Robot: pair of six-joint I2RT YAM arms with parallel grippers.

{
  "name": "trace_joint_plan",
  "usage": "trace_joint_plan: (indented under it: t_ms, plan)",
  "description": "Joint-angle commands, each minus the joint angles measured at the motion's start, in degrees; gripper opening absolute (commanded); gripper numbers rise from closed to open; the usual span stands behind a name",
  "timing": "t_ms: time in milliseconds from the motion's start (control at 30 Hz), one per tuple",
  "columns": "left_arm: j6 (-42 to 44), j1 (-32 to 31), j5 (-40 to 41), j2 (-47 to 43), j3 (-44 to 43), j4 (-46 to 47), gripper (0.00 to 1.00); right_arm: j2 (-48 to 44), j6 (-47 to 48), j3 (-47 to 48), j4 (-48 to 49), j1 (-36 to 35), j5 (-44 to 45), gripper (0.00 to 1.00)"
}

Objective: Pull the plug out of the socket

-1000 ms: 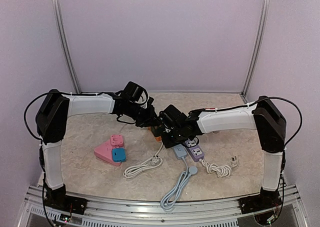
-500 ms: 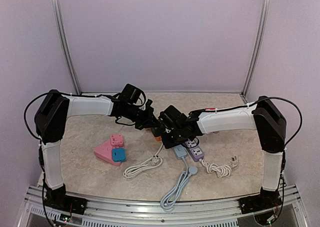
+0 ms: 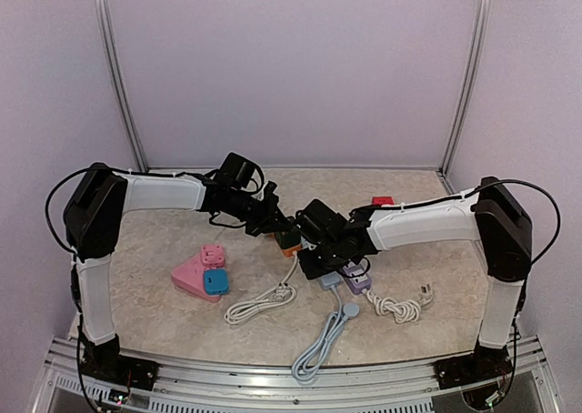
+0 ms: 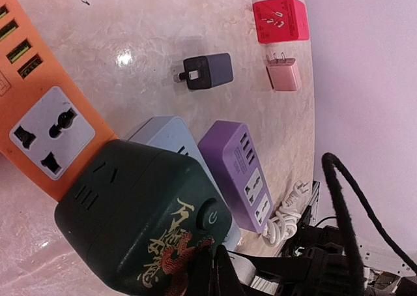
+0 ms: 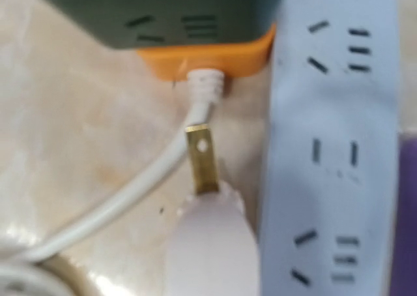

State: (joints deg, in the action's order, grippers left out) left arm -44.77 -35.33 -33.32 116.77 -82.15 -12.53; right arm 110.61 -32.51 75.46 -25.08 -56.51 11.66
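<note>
The plug (image 5: 207, 244) is pale and sits low in the right wrist view. Its gold pin (image 5: 203, 159) is bare and points up at the orange power strip (image 5: 215, 58), not inside any hole. So I think the pulling is done, and what is left is to carry the plug away and put it down. The right gripper (image 3: 314, 258) has its jaws closed. Its fingers do not show, but the plug sits just where they meet, so it looks held. The left gripper (image 4: 210, 270) has its jaws squeezed together with nothing between them, its tips at the edge of the dark green block (image 4: 143, 211) that sits on the orange strip. Maybe it is holding the strip down. That block has gold and red writing I cannot read, and a power button sign. A white cord (image 5: 130, 198) goes into the strip's end, and a blue-grey strip (image 5: 332, 146) lies just beside it. I can read no brand name.
</note>
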Motion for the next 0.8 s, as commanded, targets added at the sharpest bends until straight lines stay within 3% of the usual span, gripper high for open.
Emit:
trace_joint_plan:
  t_ms: [0, 167, 367, 533, 767]
  plan:
    - [0.9, 0.7, 9.0, 7.1, 4.3, -15.2, 0.00, -6.2, -0.8, -0.2, -2.3, -0.2, 1.2, 0.01]
    - [2.1, 0.3, 9.2, 6.1, 1.2, -17.6, 0.00, -11.3, 0.0, -0.8, -4.2, 2.4, 3.2, 0.02]
    - [4.9, -0.8, 9.7, 4.5, -5.4, -21.3, 0.00, -14.6, 3.6, -0.5, 0.4, 12.4, -0.3, 0.04]
    - [6.8, -1.6, 9.8, 4.2, -12.6, -25.3, 0.00, -10.6, 6.6, 5.8, 3.6, 18.3, -2.3, 0.05]
    - [7.6, -1.8, 11.1, 0.2, -14.7, -28.6, 0.00, -0.3, 6.3, 13.4, 8.9, 26.0, -14.4, 0.06]
